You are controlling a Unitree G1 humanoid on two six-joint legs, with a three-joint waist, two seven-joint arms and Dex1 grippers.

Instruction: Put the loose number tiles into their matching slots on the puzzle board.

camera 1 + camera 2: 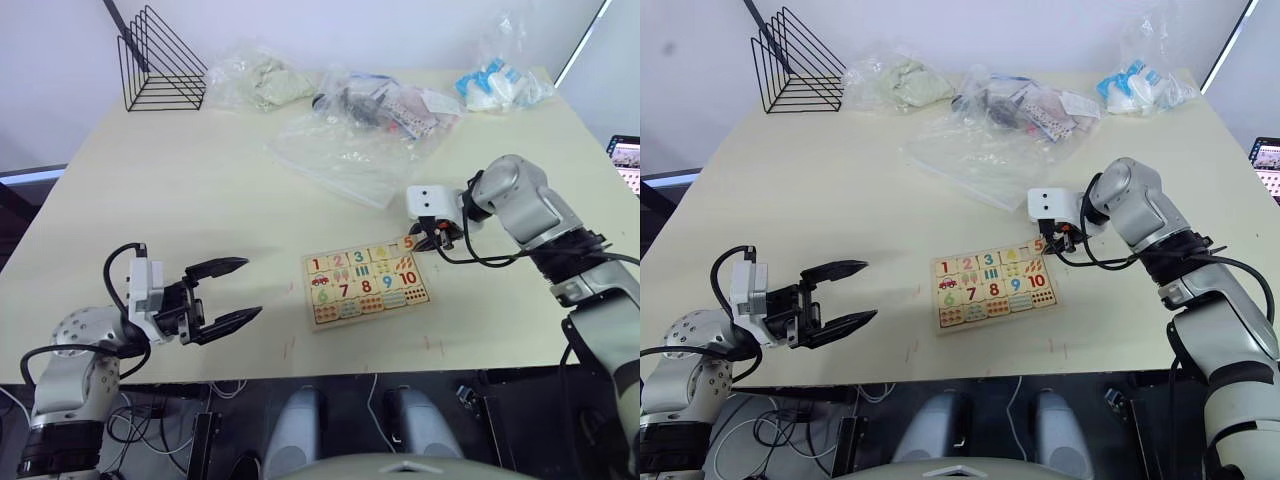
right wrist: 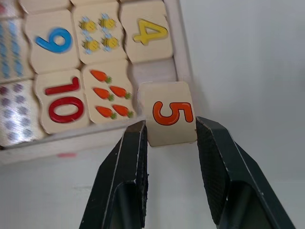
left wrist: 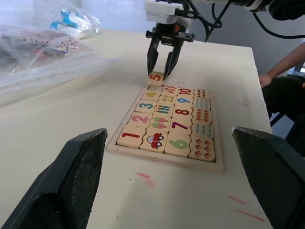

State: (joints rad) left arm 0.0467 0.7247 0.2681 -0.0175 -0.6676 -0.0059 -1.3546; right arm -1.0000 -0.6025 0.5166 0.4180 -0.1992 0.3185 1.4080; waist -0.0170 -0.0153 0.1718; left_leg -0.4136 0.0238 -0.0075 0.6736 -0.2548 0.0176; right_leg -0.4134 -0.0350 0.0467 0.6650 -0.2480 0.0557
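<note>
Number tiles: four sit in the top row of slots, the red 1 [image 3: 130, 136], red 2 [image 3: 140, 119], green 3 [image 3: 146, 105] and yellow 4 [image 2: 150, 30]. The orange 5 tile [image 2: 171, 118] is held tilted by the right gripper over the board's corner, partly over its rim and not seated.
Puzzle board [image 1: 364, 303]: flat on the tabletop [image 1: 180, 200], near the front edge, roughly central and turned slightly askew. It shows rows of small pictures, coloured numbers 6 to 10 and dot patterns.
Empty slot [image 2: 151, 73]: the last recess of the top row, beside the 4 and above the carrots picture, just next to the 5 tile.
Right gripper [image 2: 167, 131]: reaches in from the robot's right, elbow bent, wrist turned toward the board's far right corner. Its two black fingers point down and stand on either side of the 5 tile, close against its edges, holding it.
Left gripper [image 1: 228, 292]: held low over the tabletop to the left of the board, well apart from it, forearm level and pointing right. Its fingers are spread wide, holding nothing.
Far side of tabletop: a black wire rack [image 1: 160, 62] at the left corner and several clear plastic bags [image 1: 350, 140].
</note>
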